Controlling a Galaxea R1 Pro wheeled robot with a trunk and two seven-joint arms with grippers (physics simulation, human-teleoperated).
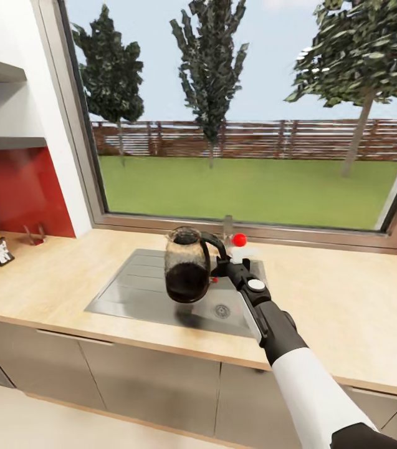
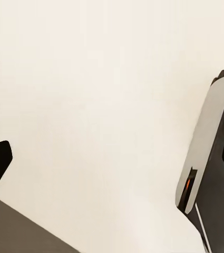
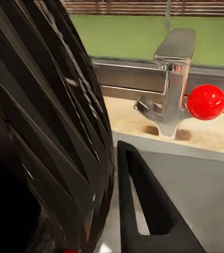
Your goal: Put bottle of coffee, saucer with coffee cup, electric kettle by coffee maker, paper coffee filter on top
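- Glass coffee maker [image 1: 187,267] with dark coffee hangs above steel sink [image 1: 129,293], handle pinched by our right gripper [image 1: 220,267].
- Left gripper: fingers' state unclear to us.
- Step judged: relocating it; next, carry toward 9 o'clock, set on countertop [image 1: 42,280].

head: high, facing window over sink [image 1: 154,293] | right wrist: close, shares faucet [image 3: 171,89] | left wrist: pale floor
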